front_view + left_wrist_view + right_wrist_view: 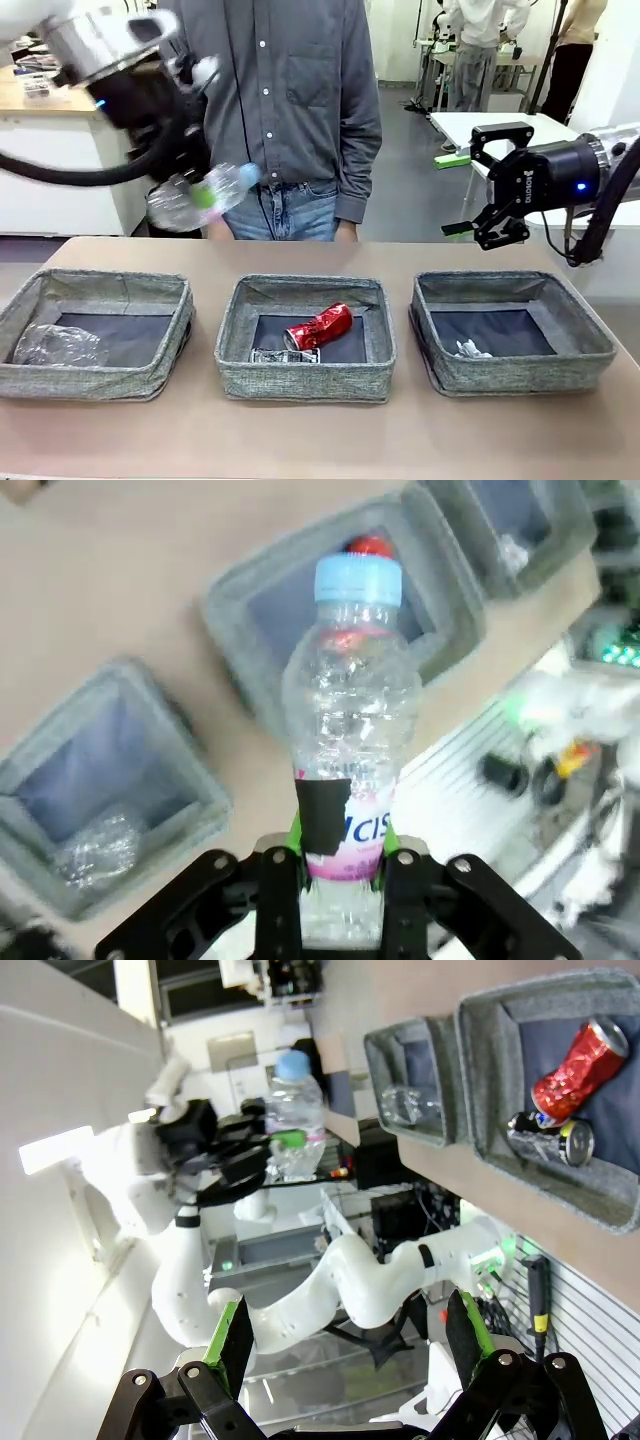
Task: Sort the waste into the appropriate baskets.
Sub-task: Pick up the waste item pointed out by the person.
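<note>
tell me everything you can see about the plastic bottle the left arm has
The plastic bottle is clear and ribbed, crinkled as if empty, with a pale blue screw cap and a white and pink label partly covered by a black patch. The left gripper is shut on its lower part, green-padded fingers pressing either side of the label. In the front view it is blurred, held in the air above the table, behind the left basket and in front of the person.

3 baskets [305,335], 2 cans [318,327], 2 bottles [350,720]

Front camera low, facing across three baskets [305,340]; both wrist cameras high, tilted, sharing those baskets.
</note>
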Robot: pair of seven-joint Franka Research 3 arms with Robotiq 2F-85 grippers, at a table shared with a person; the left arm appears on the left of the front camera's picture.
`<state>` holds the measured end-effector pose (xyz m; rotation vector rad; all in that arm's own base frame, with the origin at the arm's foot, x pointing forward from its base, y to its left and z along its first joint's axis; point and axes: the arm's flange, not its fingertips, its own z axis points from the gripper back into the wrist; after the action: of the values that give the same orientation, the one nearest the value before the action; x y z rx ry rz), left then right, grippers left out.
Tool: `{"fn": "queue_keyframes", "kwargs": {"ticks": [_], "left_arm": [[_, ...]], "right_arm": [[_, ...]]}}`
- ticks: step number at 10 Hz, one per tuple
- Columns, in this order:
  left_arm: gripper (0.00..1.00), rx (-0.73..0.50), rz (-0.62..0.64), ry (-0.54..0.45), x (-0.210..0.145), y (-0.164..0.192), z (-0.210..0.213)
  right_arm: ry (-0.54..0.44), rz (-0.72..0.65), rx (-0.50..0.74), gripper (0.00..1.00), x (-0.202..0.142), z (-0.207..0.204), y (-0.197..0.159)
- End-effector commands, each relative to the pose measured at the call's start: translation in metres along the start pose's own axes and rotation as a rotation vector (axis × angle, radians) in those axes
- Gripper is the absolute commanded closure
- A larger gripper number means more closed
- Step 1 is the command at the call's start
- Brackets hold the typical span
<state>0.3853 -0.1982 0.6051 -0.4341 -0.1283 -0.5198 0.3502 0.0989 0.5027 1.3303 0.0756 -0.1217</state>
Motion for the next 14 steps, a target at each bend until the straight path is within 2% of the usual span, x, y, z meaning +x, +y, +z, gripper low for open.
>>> {"fn": "queue_keyframes", "kwargs": {"ticks": [1, 2, 3, 4, 5, 7, 9, 10, 11, 13, 14], "left_arm": [[0.76, 0.029, 0.177, -0.2, 0.035, -0.089, -0.001], [0.76, 0.101, 0.197, -0.166, 0.043, -0.13, -0.002], [0.76, 0.249, 0.23, -0.179, 0.048, -0.163, -0.001], [0.76, 0.276, 0.216, -0.091, 0.045, -0.191, 0.007], [0.76, 0.401, 0.215, -0.125, 0.044, -0.211, 0.027], [0.76, 0.428, 0.23, -0.081, 0.034, -0.22, 0.062], [0.76, 0.342, 0.252, -0.056, 0.025, -0.225, 0.105], [0.76, 0.311, 0.217, -0.09, 0.023, -0.224, 0.125], [0.76, 0.41, 0.242, -0.072, 0.017, -0.218, 0.086], [0.76, 0.41, 0.242, -0.072, 0.017, -0.218, 0.086], [0.76, 0.377, 0.241, -0.07, 0.019, -0.221, 0.105]], "right_arm": [[-0.001, -0.006, 0.016, 0.0, 0.0, -0.001, 0.003], [-0.001, -0.006, 0.016, 0.0, 0.0, -0.001, 0.003], [-0.001, -0.006, 0.016, 0.0, 0.0, -0.001, 0.003], [-0.001, -0.006, 0.016, 0.0, 0.0, -0.001, 0.003], [-0.001, -0.006, 0.016, 0.0, 0.0, -0.001, 0.003], [-0.001, -0.006, 0.016, 0.0, 0.0, -0.001, 0.003], [-0.001, -0.006, 0.016, 0.0, 0.0, -0.001, 0.003], [-0.001, -0.006, 0.016, 0.0, 0.0, -0.001, 0.003], [-0.001, -0.006, 0.016, 0.0, 0.0, -0.001, 0.003], [-0.001, -0.006, 0.016, 0.0, 0.0, -0.001, 0.003], [-0.001, -0.006, 0.016, 0.0, 0.0, -0.001, 0.003]]}}
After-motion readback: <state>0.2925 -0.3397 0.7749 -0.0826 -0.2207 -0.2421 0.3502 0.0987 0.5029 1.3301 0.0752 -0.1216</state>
